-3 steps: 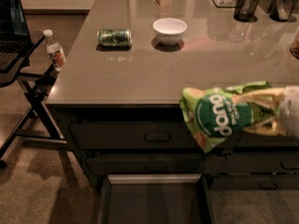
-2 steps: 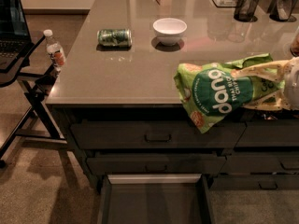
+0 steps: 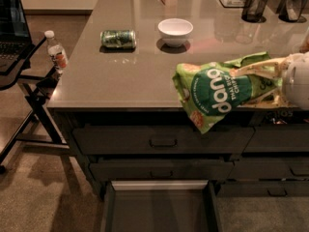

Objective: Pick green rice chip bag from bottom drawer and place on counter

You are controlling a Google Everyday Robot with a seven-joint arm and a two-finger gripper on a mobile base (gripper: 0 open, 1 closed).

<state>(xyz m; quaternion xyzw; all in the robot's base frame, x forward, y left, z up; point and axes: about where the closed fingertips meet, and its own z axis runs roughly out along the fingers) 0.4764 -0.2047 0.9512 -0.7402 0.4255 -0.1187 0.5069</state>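
The green rice chip bag [image 3: 215, 92] hangs in the air at the counter's front edge, its lower corner drooping in front of the top drawer. My gripper [image 3: 251, 85] reaches in from the right, its pale fingers [image 3: 258, 69] shut on the bag's right end, with the white wrist behind them. The bottom drawer [image 3: 159, 209] stands pulled open at the bottom of the view, and its dark interior shows nothing inside. The counter [image 3: 116, 76] is a glossy grey-beige top over dark drawers.
On the counter lie a green drink can [image 3: 118, 38] on its side and a white bowl [image 3: 175, 31], with black mesh cups [image 3: 254, 6] at the back right. A water bottle [image 3: 56, 51] and a laptop [image 3: 12, 25] sit on a stand at left.
The gripper has lifted the bag higher and a little to the left, so more of it now hangs over the counter top. The drawer stays open.
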